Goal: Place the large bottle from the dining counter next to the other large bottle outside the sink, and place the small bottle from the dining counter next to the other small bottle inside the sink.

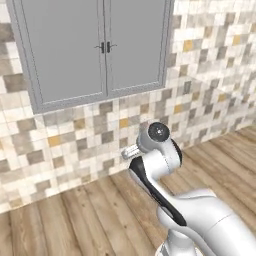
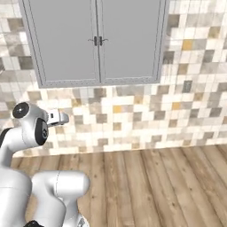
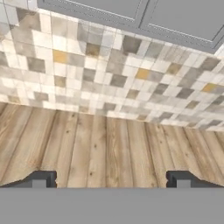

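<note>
Our end effector [image 3: 112, 179] stands with its two small dark fingertips [image 3: 40, 179] spread as wide as they go, and there is nothing between them; it holds no bottle. In the left and right base views we see the white arm with dark joints [image 1: 160, 165] folded close to the base, its wrist pointing toward the wall.

As for progress, we judge the task to be at its very start. Neither the large nor the small bottle is visible, nor the dining table they stand on, nor the sink, so we cannot tell where they lie from here. Both placements are left to do, and we reckon the base must first drive to the dining table before any grasp can be attempted.

Going from the largest thing down: the wall of small mosaic tiles in beige, grey, brown and ochre [image 2: 186, 88] spans the scene ahead. Set into it, up high, is a pale grey double-door cabinet [image 1: 100, 50] with a framed edge; its doors are shut. Below runs the light brown wooden plank floor [image 2: 146, 186], bare where we see it, meeting the tiles in a straight line. Smallest are the two short dark handles [image 2: 99, 41] at the seam where the cabinet doors meet.
</note>
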